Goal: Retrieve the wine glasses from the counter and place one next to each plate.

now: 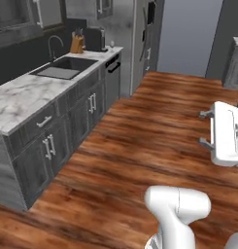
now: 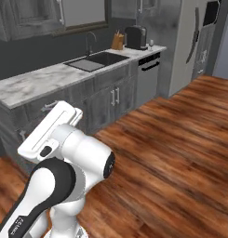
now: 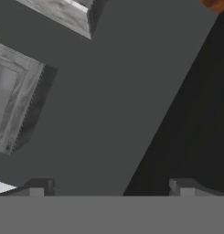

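The gripper (image 3: 111, 187) has its jaws wide apart and holds nothing, so the job now is to drive closer to the counter (image 1: 23, 97), veined white marble over grey cabinets. One small clear wine glass (image 2: 151, 43) stands at its far end, beside the dark toaster (image 2: 135, 37); squaring up to it before reaching seems wise.

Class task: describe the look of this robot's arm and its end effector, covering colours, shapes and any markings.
The arm is glossy white, built of rounded tubular links, with a dark black joint section low down bearing small white lettering too small to read. A flat white slab-shaped part sits at its upper end. In the hand view, the end effector shows two small dark grey blocky finger tips.
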You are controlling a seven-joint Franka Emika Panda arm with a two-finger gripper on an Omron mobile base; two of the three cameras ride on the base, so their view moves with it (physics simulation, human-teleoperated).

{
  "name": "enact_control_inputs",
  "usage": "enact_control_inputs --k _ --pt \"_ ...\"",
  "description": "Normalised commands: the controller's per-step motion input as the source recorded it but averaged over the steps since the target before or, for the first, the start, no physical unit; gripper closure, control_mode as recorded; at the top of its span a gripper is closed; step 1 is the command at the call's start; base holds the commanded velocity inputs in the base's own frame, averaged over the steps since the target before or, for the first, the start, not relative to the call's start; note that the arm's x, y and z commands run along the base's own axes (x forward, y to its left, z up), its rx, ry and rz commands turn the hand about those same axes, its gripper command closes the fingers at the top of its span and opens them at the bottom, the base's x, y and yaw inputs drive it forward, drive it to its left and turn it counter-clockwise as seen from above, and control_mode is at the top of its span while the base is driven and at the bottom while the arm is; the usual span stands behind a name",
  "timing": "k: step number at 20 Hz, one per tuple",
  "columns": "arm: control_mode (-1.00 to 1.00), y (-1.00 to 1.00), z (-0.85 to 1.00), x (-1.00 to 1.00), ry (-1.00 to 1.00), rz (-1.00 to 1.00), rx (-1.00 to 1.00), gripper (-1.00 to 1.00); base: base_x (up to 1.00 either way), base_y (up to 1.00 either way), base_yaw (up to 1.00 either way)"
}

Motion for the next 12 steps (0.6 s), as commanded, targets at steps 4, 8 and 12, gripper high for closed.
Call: enact_control_inputs --k 4,8,12 --pt "1.00 0.00 0.00 0.00 0.00 0.00 0.00 -1.00 1.00 0.13 0.00" --pt "1.00 0.00 0.00 0.00 0.00 0.00 0.00 -1.00 1.00 -0.26 0.00" --pt "1.00 0.00 0.00 0.00 0.00 0.00 0.00 -1.00 1.00 -0.68 0.02"
